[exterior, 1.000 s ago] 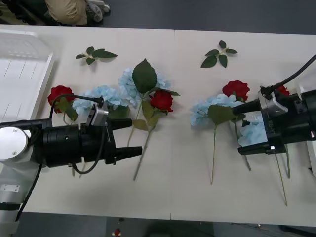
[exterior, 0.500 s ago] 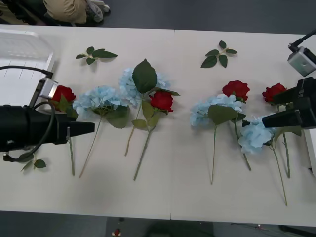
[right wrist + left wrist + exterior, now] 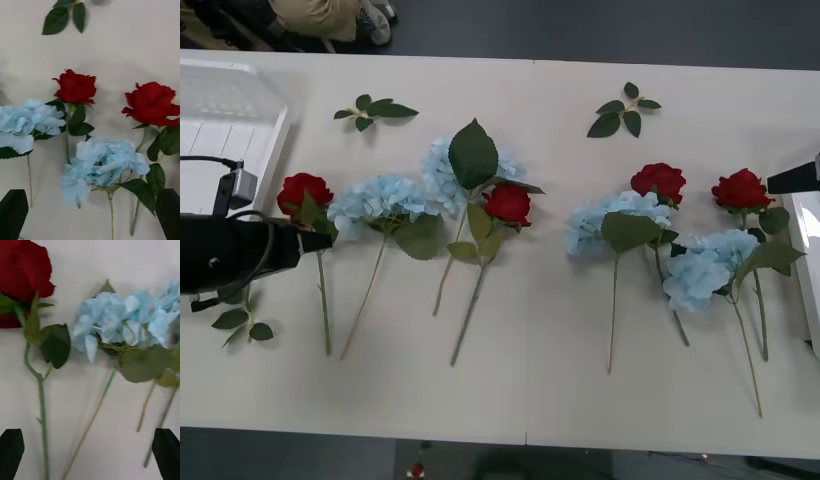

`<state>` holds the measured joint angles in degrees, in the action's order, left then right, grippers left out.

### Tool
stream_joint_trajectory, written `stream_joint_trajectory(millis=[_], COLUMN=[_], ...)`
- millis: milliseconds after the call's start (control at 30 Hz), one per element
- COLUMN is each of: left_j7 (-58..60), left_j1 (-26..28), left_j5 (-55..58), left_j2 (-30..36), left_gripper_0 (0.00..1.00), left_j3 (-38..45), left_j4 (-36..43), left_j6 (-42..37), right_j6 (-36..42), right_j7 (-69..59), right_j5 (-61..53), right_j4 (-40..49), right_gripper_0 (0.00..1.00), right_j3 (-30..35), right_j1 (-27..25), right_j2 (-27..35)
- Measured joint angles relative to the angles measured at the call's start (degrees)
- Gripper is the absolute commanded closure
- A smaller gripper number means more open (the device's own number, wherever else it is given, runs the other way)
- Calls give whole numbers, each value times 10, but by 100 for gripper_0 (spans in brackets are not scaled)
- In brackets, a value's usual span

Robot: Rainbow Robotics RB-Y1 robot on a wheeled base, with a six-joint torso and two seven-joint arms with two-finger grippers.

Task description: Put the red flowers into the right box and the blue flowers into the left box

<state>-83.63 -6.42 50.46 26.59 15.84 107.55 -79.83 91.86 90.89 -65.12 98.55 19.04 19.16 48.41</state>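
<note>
Several red flowers lie on the white table, among them a rose (image 3: 305, 190) at the far left and a rose (image 3: 740, 188) at the far right. Several blue flowers lie between them, such as a cluster (image 3: 380, 197) left of centre and a cluster (image 3: 705, 265) at the right. My left gripper (image 3: 310, 242) hovers beside the leftmost rose (image 3: 22, 273) and the blue cluster (image 3: 112, 320), open and holding nothing. My right gripper (image 3: 792, 179) sits at the right edge, open above two roses (image 3: 77, 87) (image 3: 152, 103) and a blue cluster (image 3: 105, 165). The left box (image 3: 230, 130) is at the far left. The right box (image 3: 808, 270) shows its rim at the right edge.
Two loose leaf sprigs (image 3: 375, 110) (image 3: 622, 112) lie near the table's far side. A small sprig (image 3: 235, 325) lies under my left arm. The table's near edge runs along the bottom of the front view.
Both arms have drawn back outward: the left gripper moved left away from the middle flowers, the right gripper moved right and up to the view's edge. The flowers have not moved.
</note>
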Motion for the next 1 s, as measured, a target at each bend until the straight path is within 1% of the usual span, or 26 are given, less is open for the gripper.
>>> stream_joint_trajectory(millis=[233, 400, 500, 633, 833, 1000], left_j7=[0, 0, 0, 0, 0, 0], left_j1=[-35, -48, -52, -60, -93, -107], left_j5=[-102, -157, -177, -181, -190, -194], left_j2=[0, 0, 0, 0, 0, 0], left_gripper_0=[0, 0, 0, 0, 0, 0], left_j3=[-55, -66, -66, -71, -118, -144], left_j4=[-29, -76, -102, -146, -214, -225], left_j6=[13, 24, 34, 64, 86, 86], right_j6=[-34, -73, -111, -169, -260, -322], right_j7=[0, 0, 0, 0, 0, 0], right_j5=[55, 89, 96, 98, 98, 98], right_j4=[-133, -182, -201, -233, -269, -287], right_gripper_0=[0, 0, 0, 0, 0, 0], right_j3=[9, -7, -30, -76, -148, -180], right_j1=[25, 27, 27, 27, 27, 27], right_j2=[0, 0, 0, 0, 0, -2])
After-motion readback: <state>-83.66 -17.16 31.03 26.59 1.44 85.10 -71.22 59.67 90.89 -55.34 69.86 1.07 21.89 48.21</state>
